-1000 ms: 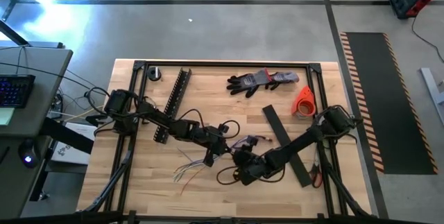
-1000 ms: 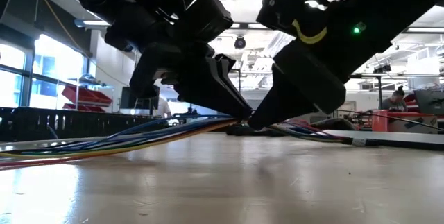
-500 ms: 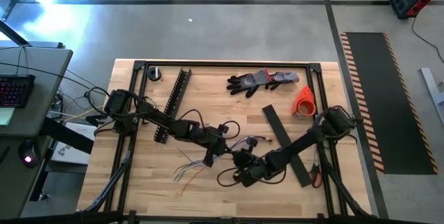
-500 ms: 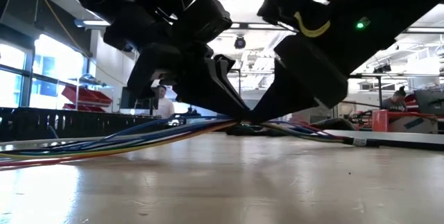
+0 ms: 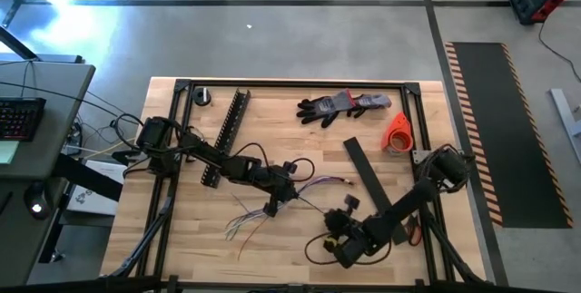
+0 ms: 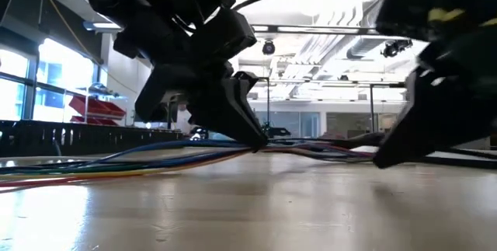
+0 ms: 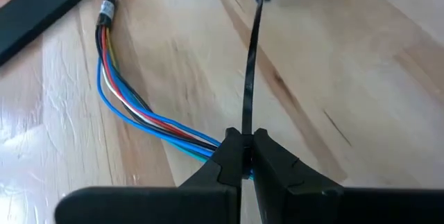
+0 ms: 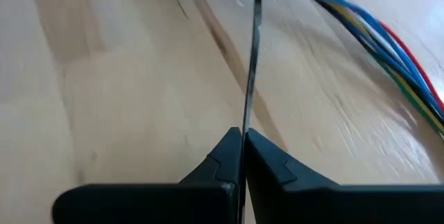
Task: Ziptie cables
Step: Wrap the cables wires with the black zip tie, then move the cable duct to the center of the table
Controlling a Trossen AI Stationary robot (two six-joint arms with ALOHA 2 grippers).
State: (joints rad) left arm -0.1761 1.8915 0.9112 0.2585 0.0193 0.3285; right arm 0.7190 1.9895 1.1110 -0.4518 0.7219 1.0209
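Your cables (image 5: 272, 204) lie as one loose bunch mid-table, with the left gripper (image 5: 275, 205) clamped on them and on a thin black ziptie (image 7: 248, 85). The left wrist and high views show the bunch's taped end (image 7: 107, 10) and its blue, white and orange strands. The right wrist view shows you the right gripper (image 8: 242, 156) pinched on that ziptie's other end, which the high view barely resolves, nearer the front edge. You have two grippers, one ziptie, one bunch.
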